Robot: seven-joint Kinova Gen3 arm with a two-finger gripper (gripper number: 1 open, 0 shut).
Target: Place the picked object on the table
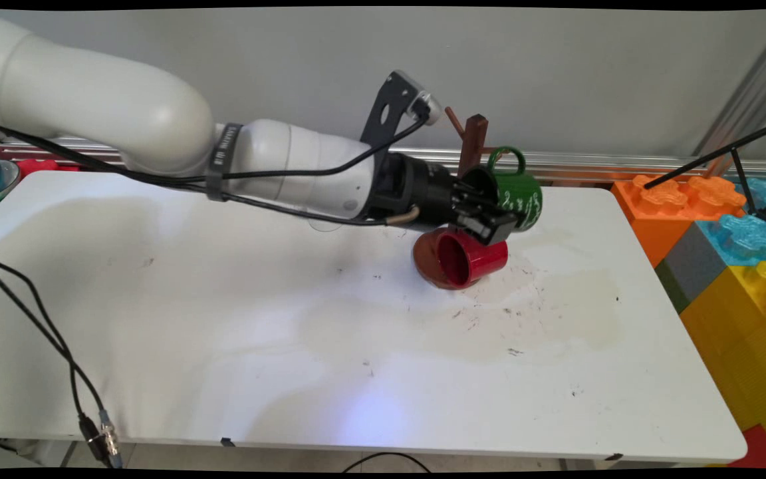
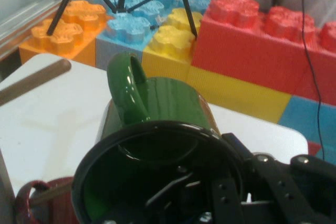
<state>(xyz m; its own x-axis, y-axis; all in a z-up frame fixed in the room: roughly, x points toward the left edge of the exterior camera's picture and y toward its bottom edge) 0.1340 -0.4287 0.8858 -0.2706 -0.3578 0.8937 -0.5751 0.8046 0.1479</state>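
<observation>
Black two-finger gripper [image 1: 489,216] clamped on the rim of a glossy green ceramic mug [image 1: 514,193], one finger inside the mouth, one outside. The mug is held on its side, clear of the white table [image 1: 223,319], handle uppermost, near the far edge toward the right corner. Just behind it stands a brown wooden mug stand [image 1: 472,143] with angled pegs. Directly below the gripper a red ceramic mug [image 1: 473,258] hangs by its handle from a peg over the stand's round brown base [image 1: 426,256], mouth facing the near-left. Big coloured plastic building blocks [image 1: 722,226] are stacked off the right edge.
</observation>
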